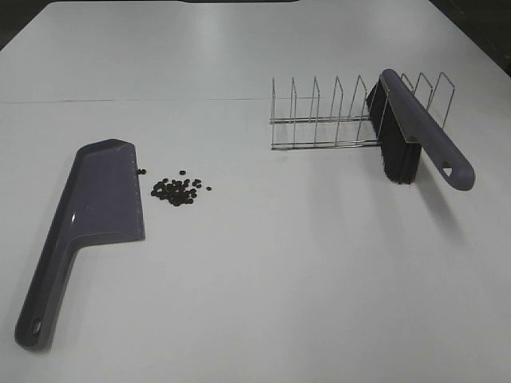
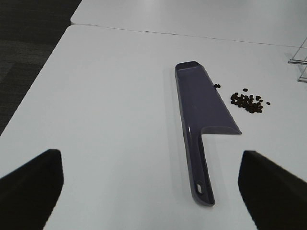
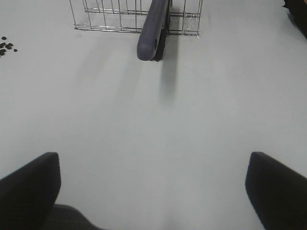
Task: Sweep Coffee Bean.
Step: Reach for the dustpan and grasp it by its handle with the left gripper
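Note:
The coffee beans lie in a small heap on the white table, just right of the purple dustpan, which lies flat with its handle toward the front. One or two beans sit apart by the pan's edge. The purple brush with black bristles rests in the wire rack at the back right. The left wrist view shows the dustpan and beans ahead of my left gripper, which is open and empty. My right gripper is open and empty, facing the brush. Neither gripper shows in the exterior view.
The wire rack has several upright dividers; the brush leans across its right end, handle sticking out toward the front. A table seam runs across the back. The table's left edge drops to dark floor.

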`<action>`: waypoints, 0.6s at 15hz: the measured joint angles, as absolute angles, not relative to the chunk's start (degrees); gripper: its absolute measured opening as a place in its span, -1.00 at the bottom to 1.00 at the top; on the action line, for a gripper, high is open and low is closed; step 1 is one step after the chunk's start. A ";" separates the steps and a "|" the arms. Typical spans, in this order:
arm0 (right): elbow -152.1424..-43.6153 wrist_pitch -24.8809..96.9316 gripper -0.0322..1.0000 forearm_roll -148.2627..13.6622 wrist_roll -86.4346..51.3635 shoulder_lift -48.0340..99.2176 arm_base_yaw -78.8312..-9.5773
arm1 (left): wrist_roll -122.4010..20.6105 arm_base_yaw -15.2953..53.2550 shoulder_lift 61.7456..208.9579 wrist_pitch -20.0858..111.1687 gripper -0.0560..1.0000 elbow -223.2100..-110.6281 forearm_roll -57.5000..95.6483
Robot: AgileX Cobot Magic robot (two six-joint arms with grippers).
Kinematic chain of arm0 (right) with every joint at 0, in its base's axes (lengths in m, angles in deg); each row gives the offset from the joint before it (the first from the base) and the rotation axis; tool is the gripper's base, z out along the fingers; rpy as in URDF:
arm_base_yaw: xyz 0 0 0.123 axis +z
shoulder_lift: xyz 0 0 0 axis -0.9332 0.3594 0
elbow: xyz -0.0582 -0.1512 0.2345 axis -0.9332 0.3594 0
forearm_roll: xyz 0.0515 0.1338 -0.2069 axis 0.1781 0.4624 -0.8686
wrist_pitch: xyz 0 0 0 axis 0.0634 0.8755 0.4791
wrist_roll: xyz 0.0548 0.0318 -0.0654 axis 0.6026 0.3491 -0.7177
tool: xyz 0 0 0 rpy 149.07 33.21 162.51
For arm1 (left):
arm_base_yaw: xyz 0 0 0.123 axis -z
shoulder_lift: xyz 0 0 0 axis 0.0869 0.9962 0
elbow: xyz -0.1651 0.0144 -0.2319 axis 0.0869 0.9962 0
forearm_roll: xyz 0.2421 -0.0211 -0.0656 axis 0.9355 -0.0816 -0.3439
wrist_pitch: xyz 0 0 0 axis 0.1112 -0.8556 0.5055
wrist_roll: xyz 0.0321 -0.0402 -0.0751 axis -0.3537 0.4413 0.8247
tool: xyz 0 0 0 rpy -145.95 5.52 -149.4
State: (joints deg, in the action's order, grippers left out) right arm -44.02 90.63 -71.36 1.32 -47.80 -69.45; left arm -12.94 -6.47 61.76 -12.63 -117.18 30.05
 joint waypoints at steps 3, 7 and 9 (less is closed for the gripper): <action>-44.02 90.63 0.86 -71.36 1.32 -47.80 -69.45 | -12.94 -6.47 61.76 -12.63 0.82 -117.18 30.05; -44.02 90.63 0.86 -70.84 1.32 -47.80 -69.45 | -12.94 -6.47 61.76 -12.63 0.82 -117.18 30.05; -44.02 90.63 0.86 -70.27 1.32 -47.80 -69.45 | -12.94 -6.47 61.76 -12.63 0.82 -117.18 30.05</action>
